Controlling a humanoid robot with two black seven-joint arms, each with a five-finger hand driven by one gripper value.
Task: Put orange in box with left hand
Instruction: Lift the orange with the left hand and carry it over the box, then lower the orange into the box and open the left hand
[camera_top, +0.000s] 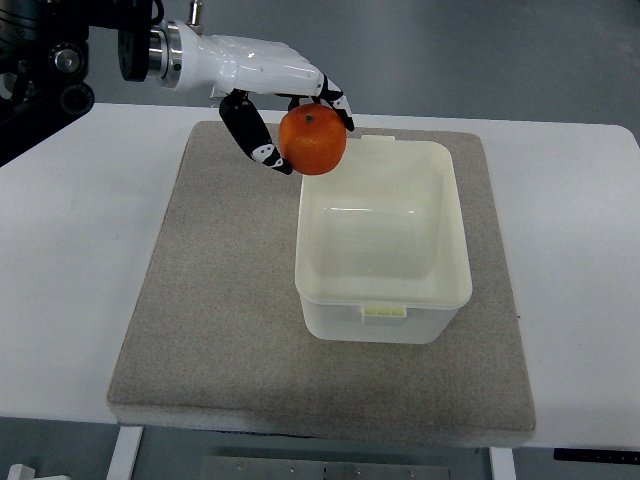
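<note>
One orange (312, 140) is showing, hanging over the far left corner of the one box (383, 300). One grey mat (220, 300) is lying under that box, one white tabletop (70, 250) is carrying it, and one hand (275, 95) is appearing.

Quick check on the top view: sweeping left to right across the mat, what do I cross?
Mat's bare left side → left hand → orange held in its fingers, at the box's far-left corner → box → mat's right strip. The right hand is out of view.
</note>
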